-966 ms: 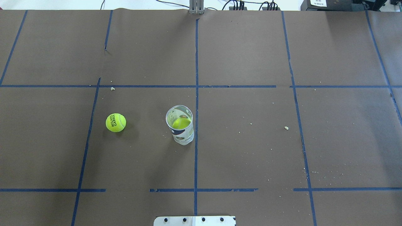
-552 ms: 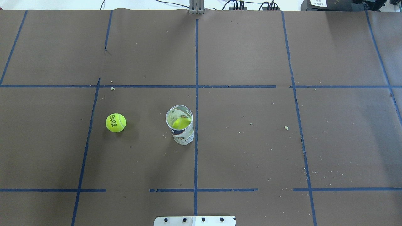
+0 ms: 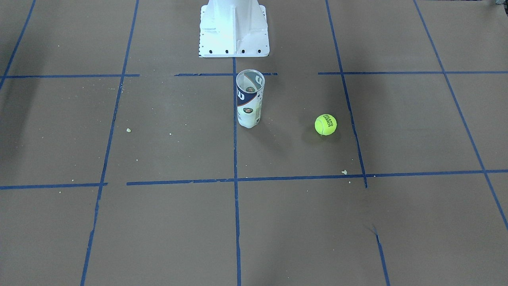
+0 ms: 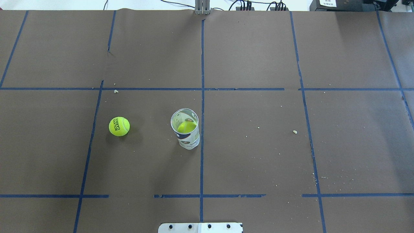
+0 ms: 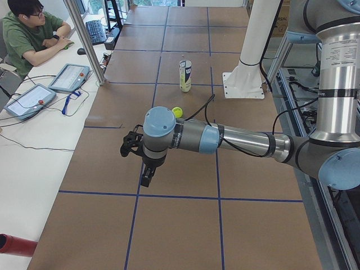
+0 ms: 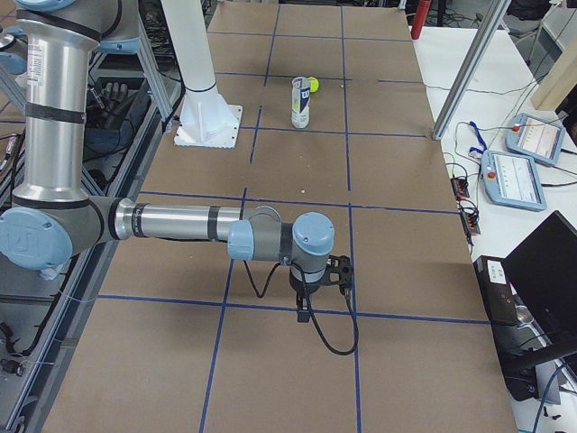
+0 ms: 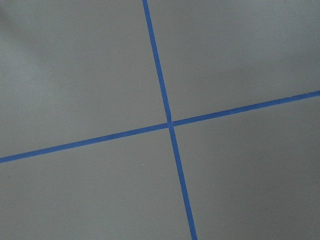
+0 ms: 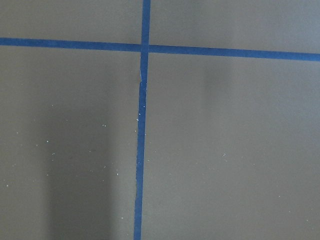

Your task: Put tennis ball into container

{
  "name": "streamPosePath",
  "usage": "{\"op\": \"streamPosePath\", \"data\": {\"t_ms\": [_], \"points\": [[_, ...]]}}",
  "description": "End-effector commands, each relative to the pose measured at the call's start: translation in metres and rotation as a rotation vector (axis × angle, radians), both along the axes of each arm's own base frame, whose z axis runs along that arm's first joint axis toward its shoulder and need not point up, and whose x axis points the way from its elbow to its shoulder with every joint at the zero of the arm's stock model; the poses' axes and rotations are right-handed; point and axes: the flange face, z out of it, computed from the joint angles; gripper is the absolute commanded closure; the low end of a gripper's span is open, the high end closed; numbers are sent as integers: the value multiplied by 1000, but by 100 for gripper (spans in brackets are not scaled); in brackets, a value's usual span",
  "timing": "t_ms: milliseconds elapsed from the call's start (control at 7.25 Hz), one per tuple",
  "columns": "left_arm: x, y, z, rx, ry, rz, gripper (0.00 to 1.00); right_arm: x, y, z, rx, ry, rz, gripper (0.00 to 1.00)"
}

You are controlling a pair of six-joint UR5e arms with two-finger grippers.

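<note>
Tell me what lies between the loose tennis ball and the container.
Nothing: only bare brown paper separates the tennis ball and the container. The overhead view shows it; the front-facing view agrees.

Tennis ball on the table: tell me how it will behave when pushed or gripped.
The tennis ball is round and lies free on the flat table, so a nudge would probably send it rolling. Its fuzzy cover likely grips rather than slips. It looks nearly as wide as the can, so dropping it in probably needs centring.
</note>
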Motion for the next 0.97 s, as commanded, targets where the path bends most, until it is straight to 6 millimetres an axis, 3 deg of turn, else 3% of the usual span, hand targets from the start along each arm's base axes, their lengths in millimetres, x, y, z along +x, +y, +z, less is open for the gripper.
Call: {"op": "streamPosePath", "data": {"t_ms": [0, 138, 414, 690, 828], "points": [[13, -4, -9, -31, 27, -44, 0, 0, 0, 0, 0, 1, 0, 0], [41, -10, -13, -98, 53, -66, 0, 0, 0, 0, 0, 1, 0, 0], [137, -18, -47, -166, 158, -119, 0, 0, 0, 0, 0, 1, 0, 0], [223, -8, -81, -229, 241, -170, 0, 0, 0, 0, 0, 1, 0, 0], [279, 5, -97, -258, 229, -179, 0, 0, 0, 0, 0, -1, 0, 0]]}}
